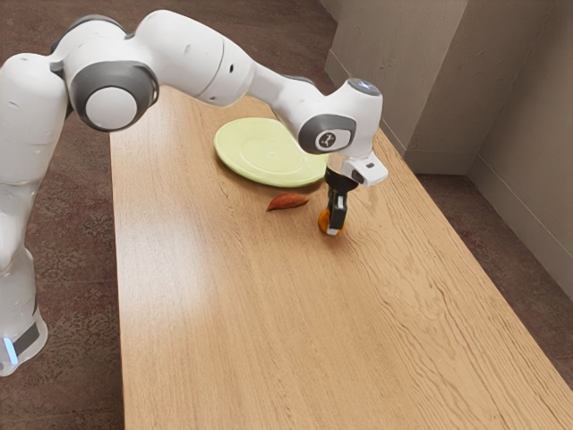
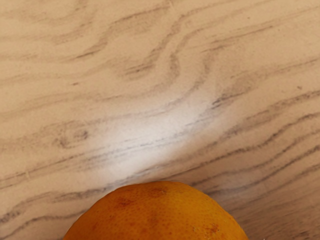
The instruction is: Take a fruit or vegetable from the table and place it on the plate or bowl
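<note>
Orange (image 1: 324, 221) is my pick for this job, and the step in hand is the grasp, with the carry to the dish not yet begun.

Working down by size, the wooden table (image 1: 269, 358) runs the length of the exterior view. The white arm (image 1: 179, 54) reaches across it from that view's upper left, wrist bent so the hand points straight down. The pale green plate (image 1: 260, 148) lies flat near the table's far end with nothing on it. A reddish, pointed vegetable (image 1: 287, 202) lies just in front of the plate. It sits between the plate and the orange and touches neither.

The orange appears to rest on the tabletop, near the plate's front rim but apart from it. In the wrist view it bulges up (image 2: 156, 212) right under my hand, with bare wood grain beyond it.

The black gripper (image 1: 336, 224) is down at the orange's level, pressed close against its side and hiding most of it. I cannot tell from here whether it has clamped on the fruit or merely straddles it.

My read is that the next move calls for a confirmed squeeze. After that comes a straight lift high enough to clear the reddish vegetable, then a short carry back over the plate before letting go.
</note>
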